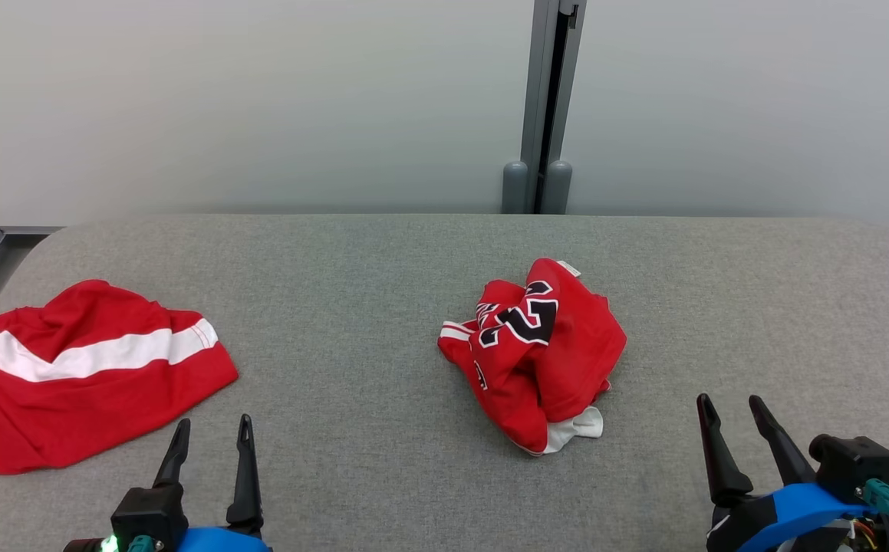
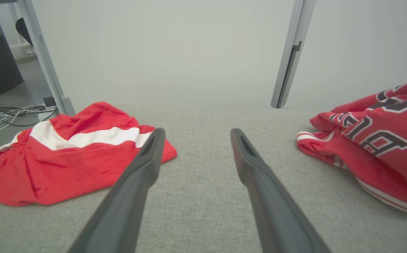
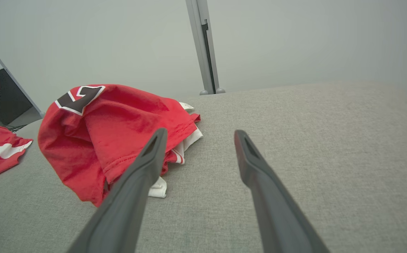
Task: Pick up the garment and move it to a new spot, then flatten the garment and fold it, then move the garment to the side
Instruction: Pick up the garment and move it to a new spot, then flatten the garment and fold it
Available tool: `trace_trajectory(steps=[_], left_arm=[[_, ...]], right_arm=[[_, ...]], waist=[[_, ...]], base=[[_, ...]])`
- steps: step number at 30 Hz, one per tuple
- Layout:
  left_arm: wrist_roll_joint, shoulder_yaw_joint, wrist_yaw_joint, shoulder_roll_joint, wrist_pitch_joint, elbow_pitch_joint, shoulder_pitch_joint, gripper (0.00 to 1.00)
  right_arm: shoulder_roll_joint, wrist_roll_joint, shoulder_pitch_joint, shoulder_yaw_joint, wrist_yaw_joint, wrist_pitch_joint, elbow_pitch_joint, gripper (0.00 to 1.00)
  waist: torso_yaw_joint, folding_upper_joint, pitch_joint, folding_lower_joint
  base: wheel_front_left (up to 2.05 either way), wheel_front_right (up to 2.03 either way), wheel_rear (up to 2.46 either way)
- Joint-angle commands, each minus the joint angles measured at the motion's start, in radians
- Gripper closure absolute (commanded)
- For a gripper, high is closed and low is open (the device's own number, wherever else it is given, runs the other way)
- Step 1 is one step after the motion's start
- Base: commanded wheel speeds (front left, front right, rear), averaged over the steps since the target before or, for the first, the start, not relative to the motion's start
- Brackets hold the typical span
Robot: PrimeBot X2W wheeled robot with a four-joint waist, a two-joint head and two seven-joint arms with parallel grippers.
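Observation:
A crumpled red garment (image 1: 536, 353) with black-and-white lettering and white trim lies bunched near the middle of the grey padded table (image 1: 383, 253). It also appears at the right of the left wrist view (image 2: 375, 140) and at the left of the right wrist view (image 3: 112, 119). My left gripper (image 1: 214, 420) stands open at the lower left, over bare table (image 2: 197, 130), with nothing between its fingers. At the lower right my right gripper (image 1: 729, 399) is open too, just right of the crumpled garment (image 3: 199, 130) and apart from it.
A second red garment with a white stripe (image 1: 76, 368) lies spread at the table's left edge, close to my left gripper. A grey post (image 1: 540, 107) stands behind the far edge against a pale wall. Cables lie on the floor (image 2: 10, 116) off the left side.

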State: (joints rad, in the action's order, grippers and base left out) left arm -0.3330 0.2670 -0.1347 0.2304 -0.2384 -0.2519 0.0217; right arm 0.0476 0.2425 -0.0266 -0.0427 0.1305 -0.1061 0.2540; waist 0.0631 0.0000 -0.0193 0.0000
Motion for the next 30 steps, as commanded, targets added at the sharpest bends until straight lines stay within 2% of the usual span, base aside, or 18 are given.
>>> trace_trajectory(steps=[1,11,17,21,25,30], left_arm=[[-0.003,-0.004,-0.005,0.003,0.002,0.005,-0.01,0.0],[-0.013,0.007,0.004,-0.005,-0.009,0.01,-0.011,0.0],[-0.005,0.017,0.013,-0.004,-0.014,0.021,-0.034,0.0],[0.0,0.022,0.017,0.0,-0.017,0.027,-0.047,0.0],[0.003,0.031,0.022,-0.001,-0.017,0.026,-0.061,0.0],[0.007,0.048,0.028,-0.007,-0.017,0.018,-0.08,0.0]], right_arm=[[0.005,0.012,0.012,0.002,0.0,0.002,0.0,0.0],[0.005,0.059,-0.024,0.027,0.0,0.044,0.02,0.0],[0.005,0.186,-0.147,0.026,0.0,0.112,0.092,0.0],[0.004,0.215,-0.287,0.019,0.0,0.189,0.213,0.0],[0.005,0.228,-0.425,-0.008,0.0,0.255,0.399,0.0],[0.005,0.235,-0.555,-0.025,0.0,0.262,0.63,0.0]], waist=[[0.0,0.0,0.001,0.0],[0.001,0.0,0.013,0.0],[0.01,0.0,0.042,0.0],[0.017,0.0,0.067,0.0],[0.039,0.0,0.089,0.0],[0.079,0.0,0.115,0.0]], base=[[0.0,0.0,0.0],[0.0,0.0,0.0],[0.0,0.0,0.0],[0.0,0.0,0.0],[0.0,0.0,0.0],[0.0,0.0,0.0]])
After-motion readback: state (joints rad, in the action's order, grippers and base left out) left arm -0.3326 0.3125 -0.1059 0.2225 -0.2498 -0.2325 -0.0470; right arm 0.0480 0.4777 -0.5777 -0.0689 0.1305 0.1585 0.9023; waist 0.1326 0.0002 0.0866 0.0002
